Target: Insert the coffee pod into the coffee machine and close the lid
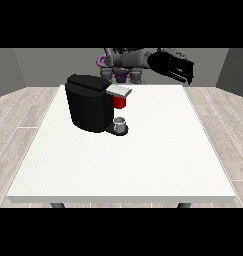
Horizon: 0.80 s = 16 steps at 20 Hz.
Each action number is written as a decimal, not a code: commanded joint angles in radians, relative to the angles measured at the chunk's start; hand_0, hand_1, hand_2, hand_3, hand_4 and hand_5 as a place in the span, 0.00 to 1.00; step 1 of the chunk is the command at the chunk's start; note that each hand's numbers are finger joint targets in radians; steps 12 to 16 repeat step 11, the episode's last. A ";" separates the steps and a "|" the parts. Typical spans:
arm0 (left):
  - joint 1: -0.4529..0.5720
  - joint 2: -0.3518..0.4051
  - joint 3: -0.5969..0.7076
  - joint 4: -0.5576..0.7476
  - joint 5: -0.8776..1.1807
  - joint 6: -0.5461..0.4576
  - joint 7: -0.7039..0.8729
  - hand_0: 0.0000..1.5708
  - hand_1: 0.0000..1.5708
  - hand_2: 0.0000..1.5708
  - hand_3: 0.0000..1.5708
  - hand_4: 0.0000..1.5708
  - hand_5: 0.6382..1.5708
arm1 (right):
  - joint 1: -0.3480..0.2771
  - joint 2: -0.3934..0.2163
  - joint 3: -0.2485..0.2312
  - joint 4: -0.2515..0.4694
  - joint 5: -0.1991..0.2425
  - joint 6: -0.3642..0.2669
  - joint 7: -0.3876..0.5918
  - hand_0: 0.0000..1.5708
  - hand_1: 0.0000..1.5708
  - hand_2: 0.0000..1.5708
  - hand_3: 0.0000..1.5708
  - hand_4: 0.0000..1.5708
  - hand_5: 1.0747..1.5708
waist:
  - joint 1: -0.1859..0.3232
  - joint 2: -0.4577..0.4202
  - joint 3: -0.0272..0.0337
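Note:
The black coffee machine (90,102) stands on the left half of the white table (143,160). Its grey lid (119,91) lies flat and juts to the right, with a red thing at the machine (120,102) just under it. A small grey thing (121,125) sits on the machine's low base below the red thing; I cannot tell whether it is the pod. The hand at the view's right (177,68) hangs in the air above the table's far edge, well right of the machine, with its fingers relaxed and nothing in them. No other hand shows.
The robot's torso (124,61) stands behind the table's far edge. The table's near edge (123,199) runs along the bottom, and wooden floor lies on both sides.

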 commanded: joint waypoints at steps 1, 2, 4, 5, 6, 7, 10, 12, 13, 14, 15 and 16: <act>0.011 0.000 0.011 0.001 0.015 -0.003 0.012 0.00 0.00 0.00 0.00 0.19 1.00 | -0.036 0.060 0.022 0.034 -0.001 -0.018 -0.076 0.00 0.00 0.00 0.00 0.00 1.00 | -0.025 -0.006 -0.0036; 0.007 0.027 0.045 -0.001 0.035 -0.011 0.011 0.00 0.00 0.00 0.00 0.20 1.00 | -0.011 0.071 0.037 0.032 -0.001 -0.002 -0.109 0.00 0.00 0.00 0.00 0.00 1.00 | -0.049 -0.016 -0.0035; 0.061 0.013 0.052 0.038 0.041 -0.003 -0.011 0.00 0.00 0.00 0.00 0.22 1.00 | 0.007 0.148 0.094 -0.006 -0.001 -0.002 -0.089 0.00 0.00 0.00 0.00 0.00 1.00 | -0.089 -0.084 -0.0040; 0.084 0.045 0.054 0.001 0.052 -0.038 -0.018 0.00 0.00 0.00 0.00 0.22 1.00 | 0.006 0.084 0.041 0.029 -0.027 0.034 -0.155 0.00 0.00 0.00 0.00 0.00 1.00 | -0.087 -0.066 -0.0035; 0.120 -0.002 0.005 0.015 -0.006 0.008 -0.066 0.00 0.00 0.00 0.00 0.21 1.00 | 0.030 0.164 0.092 0.004 -0.003 -0.010 -0.174 0.00 0.00 0.00 0.00 0.11 1.00 | -0.109 -0.067 -0.0037; 0.112 0.054 0.082 0.031 0.062 -0.030 -0.005 0.00 0.00 0.00 0.00 0.21 1.00 | 0.085 0.203 0.121 -0.021 -0.002 -0.012 -0.178 0.00 0.00 0.00 0.00 0.14 1.00 | -0.133 -0.134 -0.0035; 0.166 0.057 0.087 0.049 0.028 0.005 -0.054 0.00 0.00 0.00 0.00 0.16 1.00 | 0.168 0.274 0.179 -0.031 -0.012 0.013 -0.241 0.00 0.00 0.00 0.00 0.17 1.00 | -0.219 -0.158 -0.0034; 0.156 0.044 0.098 0.054 0.048 0.014 0.003 0.00 0.00 0.00 0.00 0.17 1.00 | 0.193 0.319 0.206 -0.036 0.008 -0.023 -0.248 0.00 0.00 0.00 0.00 0.17 1.00 | -0.236 -0.198 -0.0032; 0.156 0.044 0.098 0.054 0.048 0.014 0.003 0.00 0.00 0.00 0.00 0.17 1.00 | 0.193 0.319 0.206 -0.036 0.008 -0.023 -0.248 0.00 0.00 0.00 0.00 0.17 1.00 | -0.236 -0.198 -0.0032; 0.156 0.044 0.098 0.054 0.048 0.014 0.003 0.00 0.00 0.00 0.00 0.17 1.00 | 0.193 0.319 0.206 -0.036 0.008 -0.023 -0.248 0.00 0.00 0.00 0.00 0.17 1.00 | -0.236 -0.198 -0.0032; 0.156 0.044 0.098 0.054 0.048 0.014 0.003 0.00 0.00 0.00 0.00 0.17 1.00 | 0.193 0.319 0.206 -0.036 0.008 -0.023 -0.248 0.00 0.00 0.00 0.00 0.17 1.00 | -0.236 -0.198 -0.0032; 0.156 0.044 0.098 0.054 0.048 0.014 0.003 0.00 0.00 0.00 0.00 0.17 1.00 | 0.193 0.319 0.206 -0.036 0.008 -0.023 -0.248 0.00 0.00 0.00 0.00 0.17 1.00 | -0.236 -0.198 -0.0032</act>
